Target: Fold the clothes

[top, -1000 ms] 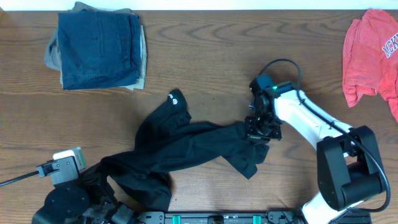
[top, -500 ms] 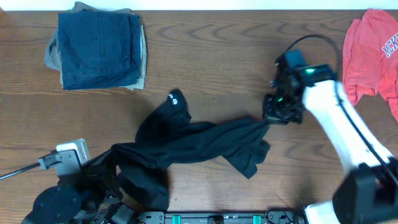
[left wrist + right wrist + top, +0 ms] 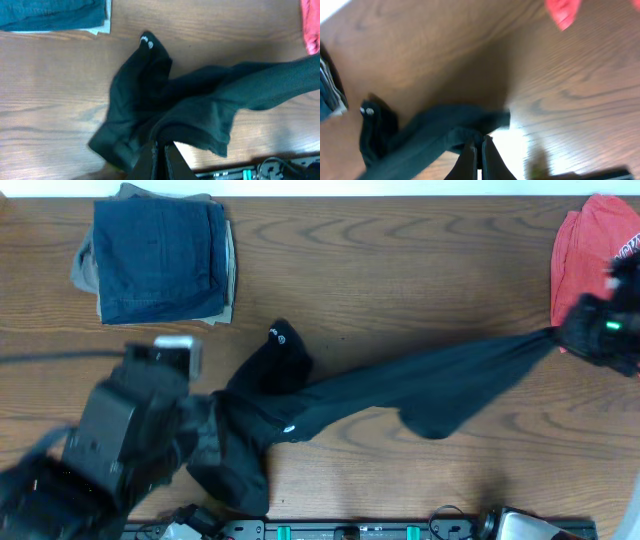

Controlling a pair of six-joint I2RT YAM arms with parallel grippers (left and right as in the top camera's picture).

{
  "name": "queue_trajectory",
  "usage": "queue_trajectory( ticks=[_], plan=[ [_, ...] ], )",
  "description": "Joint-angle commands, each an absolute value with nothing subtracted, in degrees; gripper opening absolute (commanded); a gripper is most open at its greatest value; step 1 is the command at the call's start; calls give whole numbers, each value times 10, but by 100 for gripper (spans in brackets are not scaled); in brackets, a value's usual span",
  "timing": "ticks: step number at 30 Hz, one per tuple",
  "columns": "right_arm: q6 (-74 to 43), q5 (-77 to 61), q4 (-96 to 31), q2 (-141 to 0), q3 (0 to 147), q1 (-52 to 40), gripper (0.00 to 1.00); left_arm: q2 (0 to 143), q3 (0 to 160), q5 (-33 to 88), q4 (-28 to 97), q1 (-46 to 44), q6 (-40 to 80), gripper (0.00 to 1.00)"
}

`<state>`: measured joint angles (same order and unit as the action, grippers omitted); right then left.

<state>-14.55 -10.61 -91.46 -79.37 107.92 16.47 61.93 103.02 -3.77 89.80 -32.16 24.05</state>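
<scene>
1. The black garment [image 3: 400, 385] is held up over the table [image 3: 400, 260], below and to the right of the denim pile [image 3: 160, 255]. It is drawn out in one long band. The end nearest the pile is bunched, and a tip with a white round logo [image 3: 281, 334] points back toward the pile.
2. The far end reaches well to the pile's right, just beside the red shirt [image 3: 590, 240]. The middle sags in a loose lobe and looks twisted rather than flat.
3. The right gripper [image 3: 590, 335] is clamped narrow on that far end, and the cloth runs taut from its tips.
4. The left gripper [image 3: 161, 147] sits below the pile with its fingers pressed together on the bunched end. Folds drape around them.
5. Both arms are blurred in the overhead view.
6. We judge the step in hand to be stretching the garment flat before any fold. To do it well:
   - Hold both pinches firm and pull evenly.
   - Keep the cloth low over the table.
   - Work the twist out of the middle.
   - Stop short of the red shirt so the two do not tangle.
</scene>
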Motion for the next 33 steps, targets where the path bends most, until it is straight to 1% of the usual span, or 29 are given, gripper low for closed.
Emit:
queue_trajectory(
  ticks=[1,5,9,12,16,19,21,23,26,30,33],
  plan=[
    [-115,-103,-931,-782,1140,211,1,672,1120,-45,923,-322,203,6],
    [-115,-103,-939,-774,1168,240,1,709,1178,-82,922,-322,203,6],
    [-115,-108,-932,-778,1162,237,1,736,1173,-81,900,-322,196,6],
    [-130,-115,-899,-791,1146,227,1,780,1171,-82,879,-322,166,6],
    [-167,-137,-829,-831,1136,211,1,855,1171,-84,798,-298,131,6],
    [-215,-145,-764,-861,1136,204,1,908,1173,-86,697,-249,130,6],
    [-217,-175,-718,-875,1137,199,1,940,1188,-79,645,-213,114,6],
    [-217,-203,-675,-878,1140,199,1,965,1225,-59,613,-179,87,6],
    [-229,-211,-636,-877,1188,208,1,990,1328,-34,609,-138,65,5],
    [-229,-209,-639,-877,1306,242,1,992,1477,-34,615,-101,29,6],
    [-223,-208,-652,-877,1374,272,1,991,1553,-33,634,-90,19,6]
  ],
)
